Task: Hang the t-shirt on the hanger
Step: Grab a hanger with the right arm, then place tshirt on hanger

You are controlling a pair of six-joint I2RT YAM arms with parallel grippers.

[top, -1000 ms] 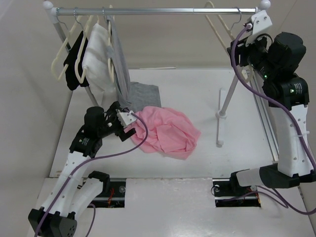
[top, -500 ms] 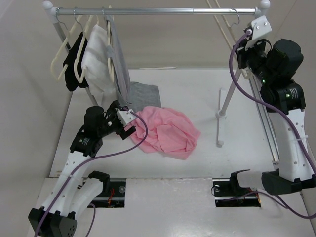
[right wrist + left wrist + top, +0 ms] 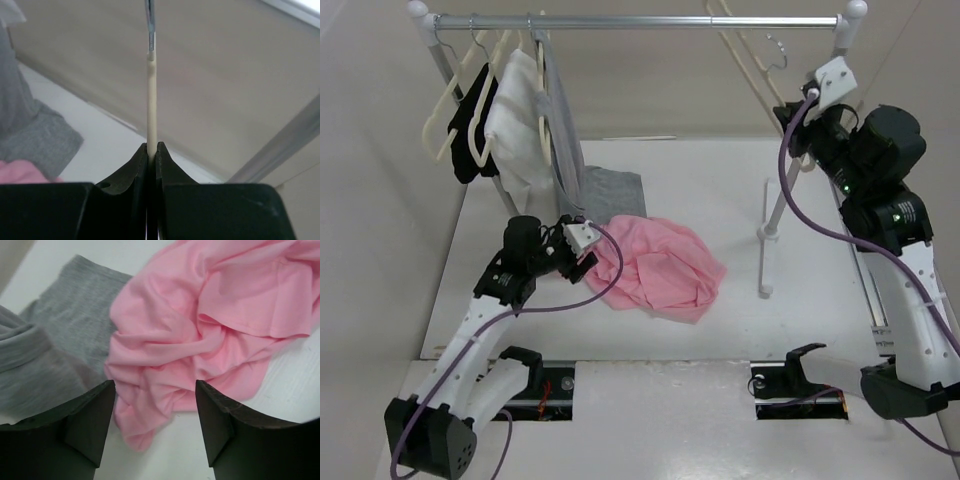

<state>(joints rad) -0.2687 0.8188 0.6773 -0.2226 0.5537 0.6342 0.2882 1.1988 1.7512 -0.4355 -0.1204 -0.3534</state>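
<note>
The light pink t-shirt [image 3: 660, 265] lies crumpled on the white table [image 3: 720, 180]. My left gripper [image 3: 583, 262] is low at its left edge. In the left wrist view, that gripper [image 3: 155, 410] is open, and the t-shirt [image 3: 200, 330] lies beyond its fingers [image 3: 90, 425]. My right gripper [image 3: 792, 100] is up by the rack's right end, shut on the cream hanger [image 3: 740, 50], whose silver hook hangs free just below the rail. In the right wrist view, the hanger's thin stem [image 3: 151, 100] is pinched in the right gripper [image 3: 152, 147].
A clothes rack's rail [image 3: 640, 21] spans the back, and its right leg [image 3: 778, 205] stands on the table. Black [image 3: 475, 125], white [image 3: 520, 120] and grey [image 3: 560, 120] clothes hang at its left end. A grey garment [image 3: 615, 190] lies beside the t-shirt.
The right gripper has shut on the hanger and drawn it off the rail, down and to the left. The left gripper's jaws have narrowed and it has edged toward the t-shirt.
</note>
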